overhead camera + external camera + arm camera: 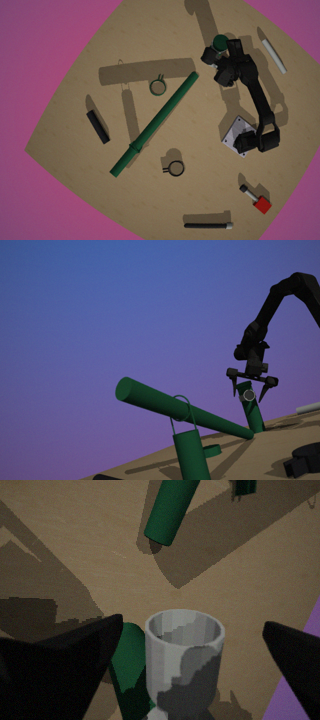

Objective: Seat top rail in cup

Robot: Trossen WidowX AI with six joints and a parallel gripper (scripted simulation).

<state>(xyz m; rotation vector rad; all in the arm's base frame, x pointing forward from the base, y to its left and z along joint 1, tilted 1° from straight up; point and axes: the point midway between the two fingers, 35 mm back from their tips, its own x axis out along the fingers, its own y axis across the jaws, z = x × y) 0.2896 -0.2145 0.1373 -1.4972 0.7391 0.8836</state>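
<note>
The green top rail [165, 111] [214, 420] [172, 510] passes through the wire loop cap [129, 146] on the short green post [191, 454]. It slopes down, its far end low at the table, apart from the cup. The big green post [254, 418] [132, 655] stands with its cap [221, 42] [244, 384] on top. The grey rail-end cup [249, 395] [162, 665] hangs on the brace band [241, 398] just below the cap, its mouth empty. My gripper [246, 399] [191, 624] is open, its fingers spread either side of the cup, holding nothing and clear of the rail.
A green ring band [157, 95] [213, 451] lies beside the rail. A black ring band [176, 176], black cylinder [98, 126], black rod [206, 225], red block with a handle [262, 204] and white rod [274, 56] lie around. The arm stands over a metal plate [231, 134].
</note>
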